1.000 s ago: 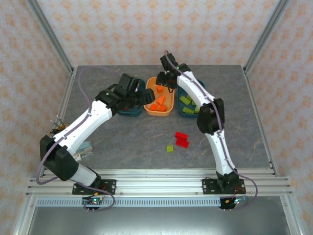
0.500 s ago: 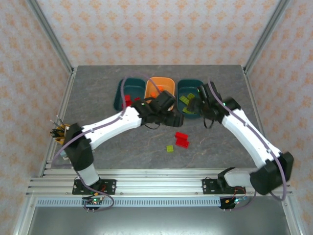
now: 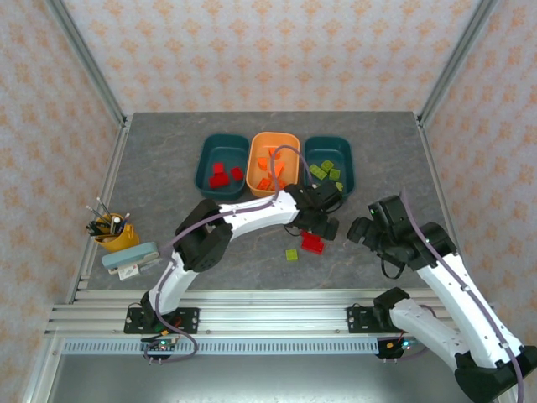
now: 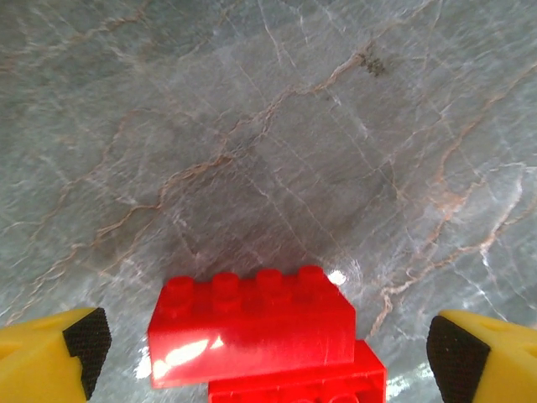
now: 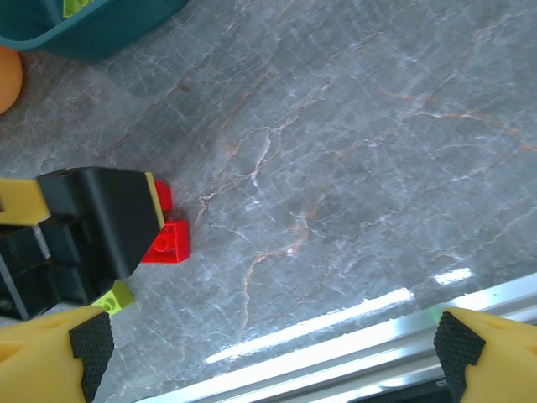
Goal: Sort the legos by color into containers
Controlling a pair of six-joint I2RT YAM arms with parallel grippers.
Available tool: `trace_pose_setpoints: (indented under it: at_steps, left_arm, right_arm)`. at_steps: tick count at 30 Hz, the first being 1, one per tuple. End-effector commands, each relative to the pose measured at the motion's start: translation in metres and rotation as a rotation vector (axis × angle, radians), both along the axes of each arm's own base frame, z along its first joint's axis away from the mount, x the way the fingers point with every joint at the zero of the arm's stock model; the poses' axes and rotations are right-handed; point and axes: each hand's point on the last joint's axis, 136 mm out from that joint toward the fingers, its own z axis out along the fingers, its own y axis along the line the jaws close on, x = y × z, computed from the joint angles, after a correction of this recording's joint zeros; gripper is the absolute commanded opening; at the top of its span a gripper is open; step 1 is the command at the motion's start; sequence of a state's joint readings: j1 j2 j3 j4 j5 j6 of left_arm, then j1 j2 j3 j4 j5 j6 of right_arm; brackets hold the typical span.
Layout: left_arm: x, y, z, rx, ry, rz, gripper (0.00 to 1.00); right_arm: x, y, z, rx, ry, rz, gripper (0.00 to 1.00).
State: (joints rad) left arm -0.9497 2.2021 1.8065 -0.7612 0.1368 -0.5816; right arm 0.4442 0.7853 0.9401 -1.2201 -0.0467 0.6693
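Left gripper point(image 4: 267, 340) has swung down from the orange rounded plastic tray point(image 3: 274, 136) and, fingers spread, straddles the small red plastic bricks point(image 4: 252, 323). Right gripper point(image 5: 273, 340), also spread, has retreated from that tray. A red pick looks next.

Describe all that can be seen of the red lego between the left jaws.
The red lego is a glossy plastic rectangular brick showing a row of four studs. It lies flat on the grey marbled table, apparently touching a second red lego, between the open jaws of the left gripper, which touch neither side.
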Motion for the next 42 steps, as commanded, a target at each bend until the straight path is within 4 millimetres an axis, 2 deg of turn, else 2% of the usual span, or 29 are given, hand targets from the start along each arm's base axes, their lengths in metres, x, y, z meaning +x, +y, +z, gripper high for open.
trace_pose_setpoints:
  at_steps: [1,9,17,20,22,24,25,29,34,38,42]
  left_arm:
    - [-0.002,0.007,-0.003,0.073,0.003,0.006,0.99]
    - [-0.007,0.008,-0.018,0.100,0.038,0.014,0.91]
    - [-0.006,0.011,-0.024,0.131,0.034,0.019,0.74]
    - [-0.001,0.012,-0.014,0.129,-0.002,0.024,0.68]
    - [0.005,0.014,0.001,0.125,-0.038,0.037,0.68]
    - [0.012,0.018,0.020,0.110,-0.068,0.058,0.68]
    - [0.017,0.022,0.033,0.095,-0.084,0.074,0.68]
    - [0.040,0.052,0.077,0.023,-0.124,0.175,0.68]
    - [0.078,0.114,0.112,-0.018,-0.157,0.310,0.68]
    - [0.115,0.173,0.124,-0.026,-0.181,0.429,0.68]
    - [0.156,0.218,0.123,-0.032,-0.204,0.520,0.68]
  right_arm:
    - [-0.009,-0.013,0.009,-0.045,-0.008,-0.015,0.98]
    - [-0.011,-0.014,0.010,-0.021,-0.042,-0.041,0.95]
    - [-0.006,-0.009,0.009,0.000,-0.045,-0.044,0.93]
    - [-0.005,-0.008,0.009,0.007,-0.047,-0.040,0.92]
    - [-0.004,-0.003,0.008,0.022,-0.051,-0.014,0.92]
    - [0.001,0.009,0.010,0.068,-0.073,0.033,0.92]
    - [0.005,0.022,0.013,0.124,-0.092,0.078,0.92]
    - [0.028,0.074,0.047,0.361,-0.242,0.246,0.92]
    - [0.062,0.110,0.084,0.488,-0.419,0.339,0.92]
    - [0.091,0.134,0.106,0.477,-0.558,0.387,0.92]
    - [0.117,0.156,0.115,0.453,-0.629,0.408,0.92]
